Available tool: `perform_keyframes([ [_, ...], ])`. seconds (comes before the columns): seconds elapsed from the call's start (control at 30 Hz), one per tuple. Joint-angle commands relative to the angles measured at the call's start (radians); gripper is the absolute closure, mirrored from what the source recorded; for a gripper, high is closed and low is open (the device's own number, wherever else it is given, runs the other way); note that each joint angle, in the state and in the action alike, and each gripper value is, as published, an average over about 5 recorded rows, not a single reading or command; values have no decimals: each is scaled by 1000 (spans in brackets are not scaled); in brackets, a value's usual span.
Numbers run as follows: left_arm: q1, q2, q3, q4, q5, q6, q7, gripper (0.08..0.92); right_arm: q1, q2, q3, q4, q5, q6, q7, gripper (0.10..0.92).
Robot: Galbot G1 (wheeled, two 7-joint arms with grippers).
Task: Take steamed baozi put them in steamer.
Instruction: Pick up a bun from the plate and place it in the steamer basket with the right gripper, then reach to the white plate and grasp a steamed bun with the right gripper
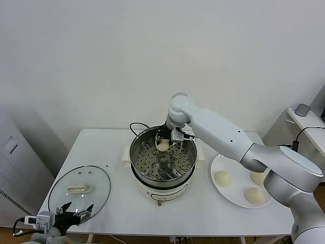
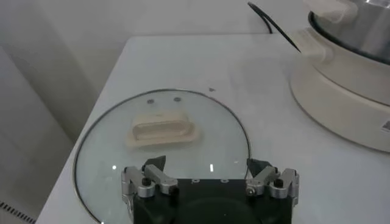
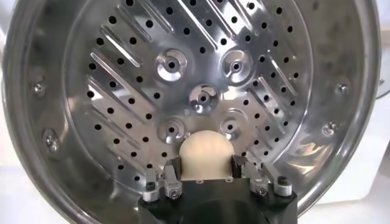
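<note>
Head view shows you four round cream-white dough buns: three on the flat white plate, one inside the shiny perforated steel steamer basket. The right gripper brackets that bun; whether it grips, you cannot tell. The left gripper hangs wide open, empty, over the one round glass lid.

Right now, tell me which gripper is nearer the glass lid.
Left. The left gripper hovers open at the glass lid's near edge; the right gripper is far off inside the steamer, a baozi between its fingers.

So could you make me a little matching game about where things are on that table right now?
Things:
1. glass lid
2. white plate
3. steamer
4. left gripper

Descriptions:
A. holds three buns
B. open, at the table's near edge by the lid
C. lies flat on the table, handle up
D. the right gripper reaches in with a bun

Pairs: 1-C, 2-A, 3-D, 4-B
</note>
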Motion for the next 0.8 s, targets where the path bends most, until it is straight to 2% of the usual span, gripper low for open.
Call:
perform_keyframes([
  [0.03,0,-1,1,0,0,0,-1,177,-6,4,9,-9,-10,49,11,382],
  [0.23,0,-2,0,-3,0,2,-1,177,43,-17,-3,-29,149,49,-20,229],
  [0.47,-1,2,-1,-5,0,4,-2,177,197,-90,-59,-81,432,33,-111,203],
  [0.63,0,0,-3,-8,0,5,-3,177,314,-158,-157,-153,688,-150,-181,203],
  [0.8,1,-1,-7,-12,-5,7,-3,177,379,-205,-225,-259,855,-353,-225,203],
])
